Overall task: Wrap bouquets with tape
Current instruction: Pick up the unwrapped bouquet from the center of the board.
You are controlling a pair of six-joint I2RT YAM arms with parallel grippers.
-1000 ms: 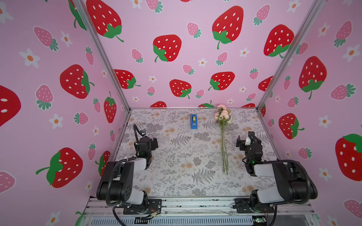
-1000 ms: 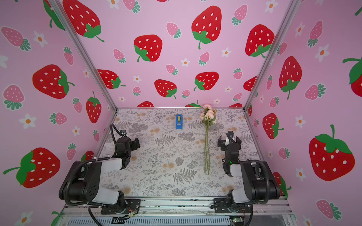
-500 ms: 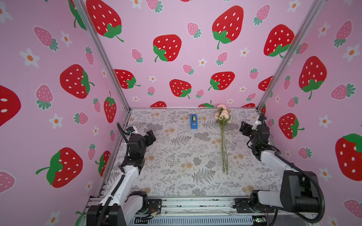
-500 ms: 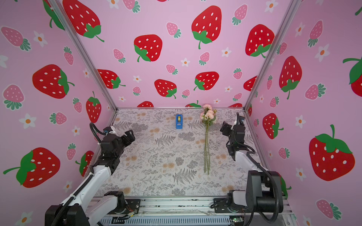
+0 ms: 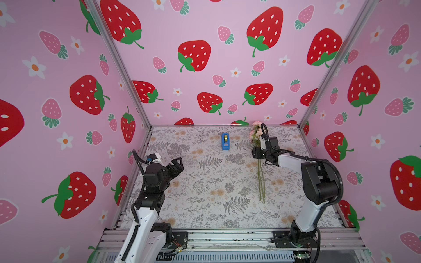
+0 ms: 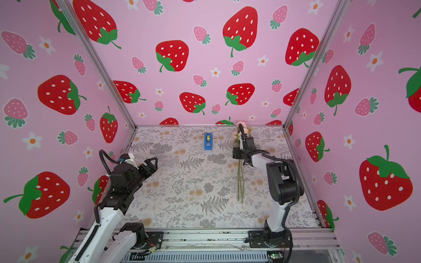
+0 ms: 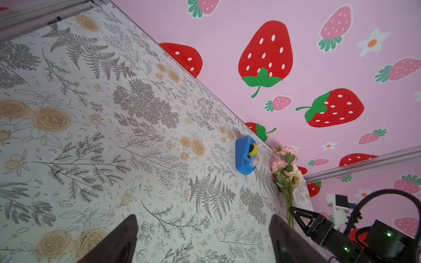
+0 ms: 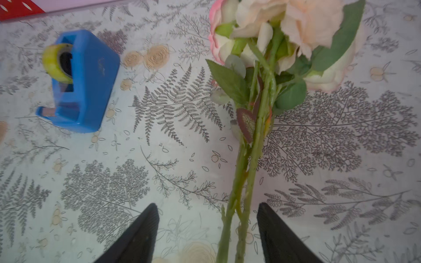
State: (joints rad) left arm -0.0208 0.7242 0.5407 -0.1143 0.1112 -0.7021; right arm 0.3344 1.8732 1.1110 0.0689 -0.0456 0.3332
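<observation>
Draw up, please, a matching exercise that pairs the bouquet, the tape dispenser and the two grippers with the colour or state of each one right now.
Column one
1. bouquet
2. tape dispenser
3. left gripper
4. right gripper

Column two
A. open, straddling green stems without closing on them
B. open, with nothing in its gap
C. blue plastic, standing upright
D. lying flat, pink and cream blooms at one end

Right pairs: 1-D, 2-C, 3-B, 4-A

Pink bouquet (image 5: 261, 182) lying flat, blue-cased tape (image 5: 225, 141) nearby
</observation>
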